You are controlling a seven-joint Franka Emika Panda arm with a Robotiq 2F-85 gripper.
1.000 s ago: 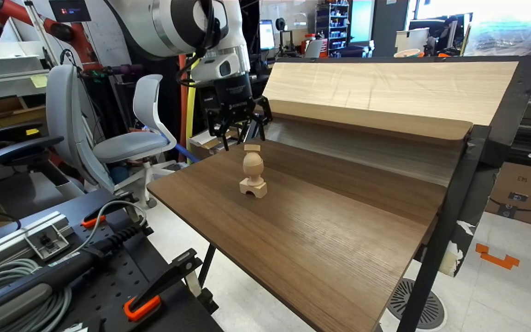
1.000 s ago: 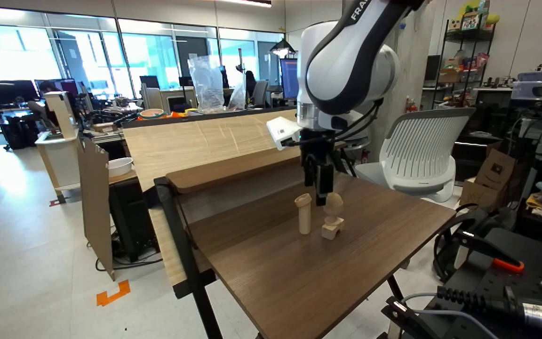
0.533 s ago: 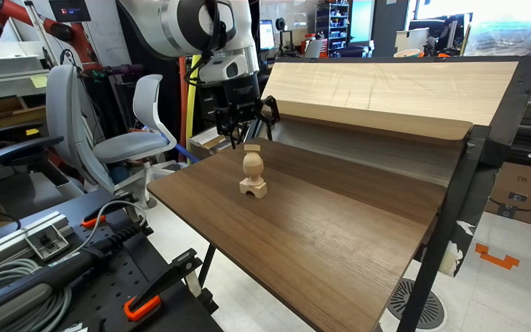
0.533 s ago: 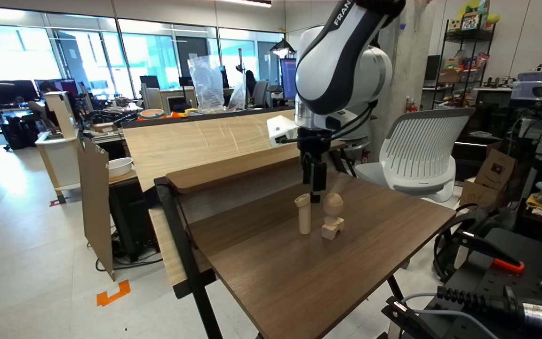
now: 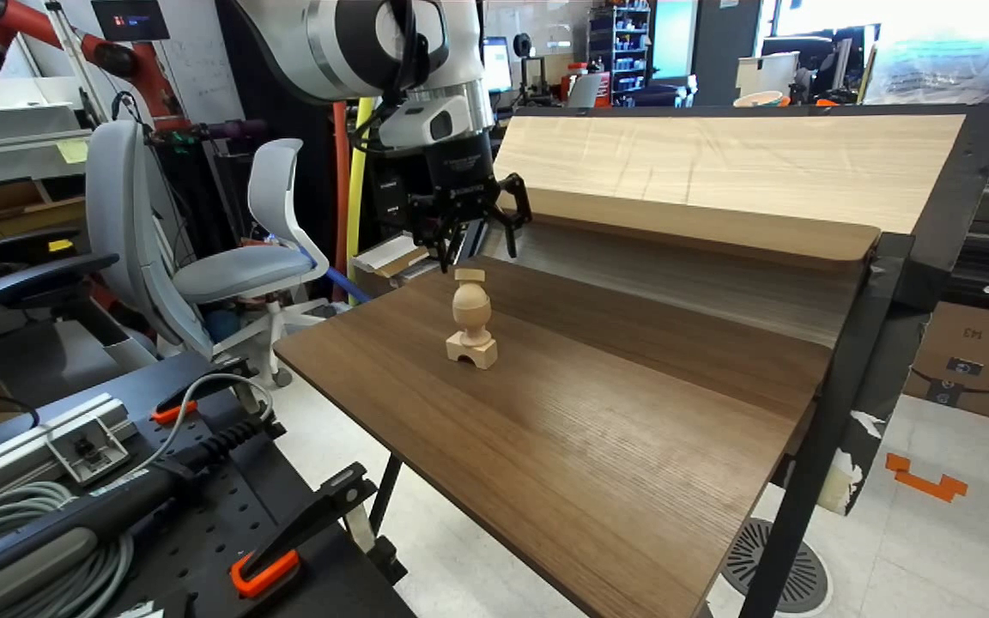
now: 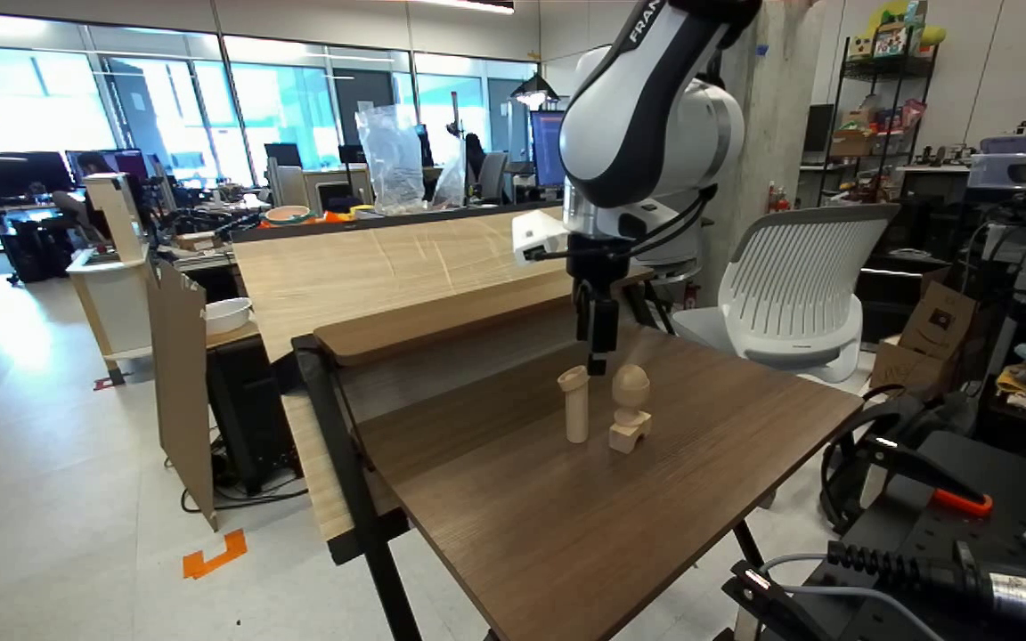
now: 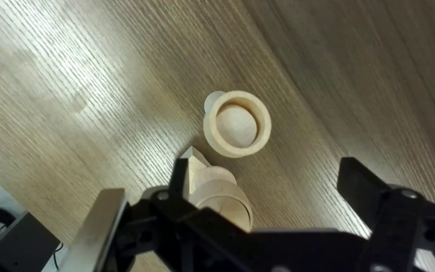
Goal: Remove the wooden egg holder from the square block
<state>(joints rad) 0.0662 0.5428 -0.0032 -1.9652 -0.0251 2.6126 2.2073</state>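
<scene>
Egg holder tops square block — post beside.

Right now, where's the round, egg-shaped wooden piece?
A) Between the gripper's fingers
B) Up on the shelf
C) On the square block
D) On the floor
C: both exterior views show the egg-shaped piece standing on the square block; the open gripper isn't holding it.

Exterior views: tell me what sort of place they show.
Probably a robotics lab: a red robot arm stands in the background, an orange-and-black clamp sits at the edge of a perforated black bench, and computer monitors show farther back.
</scene>
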